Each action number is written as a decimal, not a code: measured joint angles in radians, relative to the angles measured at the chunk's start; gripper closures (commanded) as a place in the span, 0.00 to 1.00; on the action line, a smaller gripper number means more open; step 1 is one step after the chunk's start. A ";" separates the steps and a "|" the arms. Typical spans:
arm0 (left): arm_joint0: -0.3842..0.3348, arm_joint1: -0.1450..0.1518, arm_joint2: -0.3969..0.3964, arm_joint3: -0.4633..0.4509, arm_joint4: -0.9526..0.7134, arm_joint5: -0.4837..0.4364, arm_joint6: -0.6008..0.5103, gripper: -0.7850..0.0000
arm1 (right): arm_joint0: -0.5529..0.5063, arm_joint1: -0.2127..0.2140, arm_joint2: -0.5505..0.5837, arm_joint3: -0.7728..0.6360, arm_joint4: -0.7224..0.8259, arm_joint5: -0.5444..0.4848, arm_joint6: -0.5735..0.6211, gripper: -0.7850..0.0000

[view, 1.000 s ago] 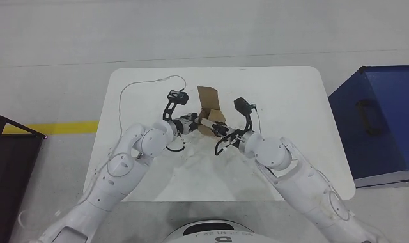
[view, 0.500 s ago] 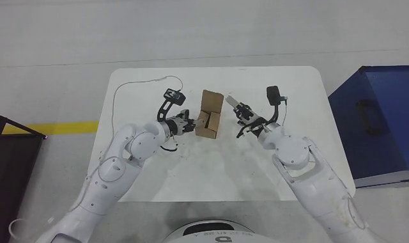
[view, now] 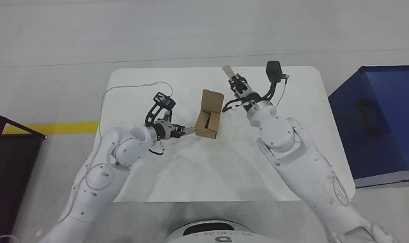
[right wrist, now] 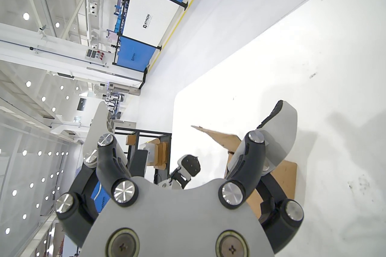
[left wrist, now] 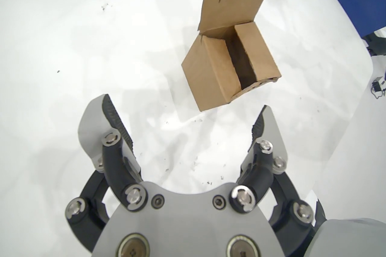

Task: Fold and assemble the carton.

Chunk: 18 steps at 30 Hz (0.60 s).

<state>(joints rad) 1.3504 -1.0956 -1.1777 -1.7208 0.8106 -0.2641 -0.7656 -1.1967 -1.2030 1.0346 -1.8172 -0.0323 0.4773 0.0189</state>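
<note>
On left arm [view: 121, 147] the jaws stand spread; right arm [view: 278, 134] likewise.

The carton [left wrist: 208, 83] is matt brown corrugated cardboard, its cut edge showing the fluting. The desk [view: 281, 160] has a smooth white top, faintly scuffed and speckled dark. The left tool [left wrist: 185, 109] has satin grey metal fingers [left wrist: 90, 125] with ribbed black pads [left wrist: 117, 122], matt black links and shiny screws; the right tool [right wrist: 190, 109] looks alike.

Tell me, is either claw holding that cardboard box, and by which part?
Nothing is held. The left gripper is open, just short of the carton. The right gripper is open too, with nothing between its fingers.
</note>
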 measured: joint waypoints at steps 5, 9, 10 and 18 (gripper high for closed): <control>0.027 0.007 -0.007 -0.007 0.007 -0.032 -0.017 0.00 | 0.139 -0.035 -0.040 0.104 0.085 0.045 0.007 0.00; 0.033 0.004 0.014 0.006 0.023 -0.013 -0.002 0.00 | 0.212 -0.061 -0.079 0.188 0.145 0.064 0.013 0.00; 0.031 0.003 0.026 0.013 0.033 -0.009 0.004 0.00 | 0.230 -0.068 -0.094 0.214 0.156 0.070 0.026 0.00; -0.010 -0.019 0.109 0.073 0.140 0.091 0.135 0.00 | 0.287 -0.088 -0.140 0.288 0.234 0.151 0.218 0.00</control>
<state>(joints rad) 1.3407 -1.1143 -1.0690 -1.6482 0.9507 -0.1734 -0.6302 -0.9095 -1.2913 0.8951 -1.5288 0.2022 0.6285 0.2369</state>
